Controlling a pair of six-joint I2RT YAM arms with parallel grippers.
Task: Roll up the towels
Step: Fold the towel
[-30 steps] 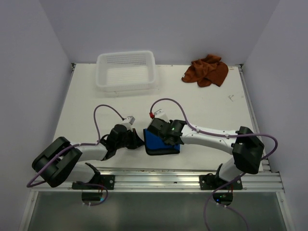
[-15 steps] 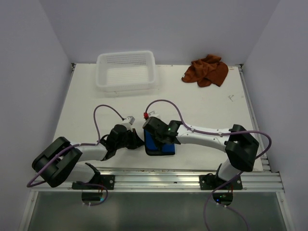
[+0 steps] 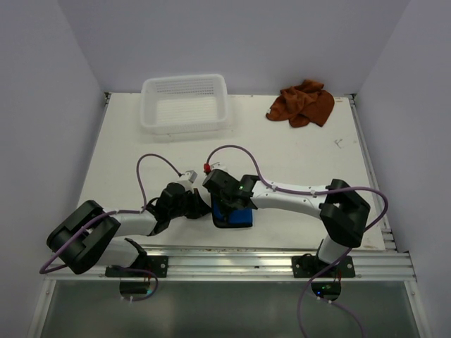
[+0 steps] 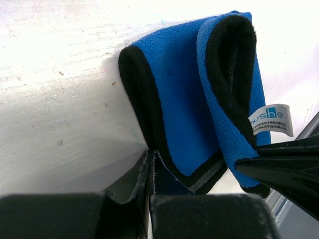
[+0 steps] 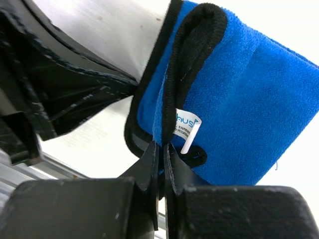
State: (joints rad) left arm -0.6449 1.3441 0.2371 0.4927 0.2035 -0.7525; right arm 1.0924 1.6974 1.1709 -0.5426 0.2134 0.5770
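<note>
Top external view: the folded, black-edged bright blue cloth towel (image 3: 237,217) is held at the near middle of the white table (image 3: 303,155), its edges pinched by the fully closed left gripper (image 4: 152,160) and right gripper (image 5: 162,150). The crumpled rust-brown cloth towel (image 3: 301,103) lies far right.

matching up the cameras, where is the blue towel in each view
Top external: the bright blue cloth towel with black trim lies low in the middle, near the white table's front edge.
Left wrist: it fills the centre and right, folded over.
Right wrist: it fills the upper right.
Shared landmark: its small white label, clear in both wrist views, not made out from above.
</note>
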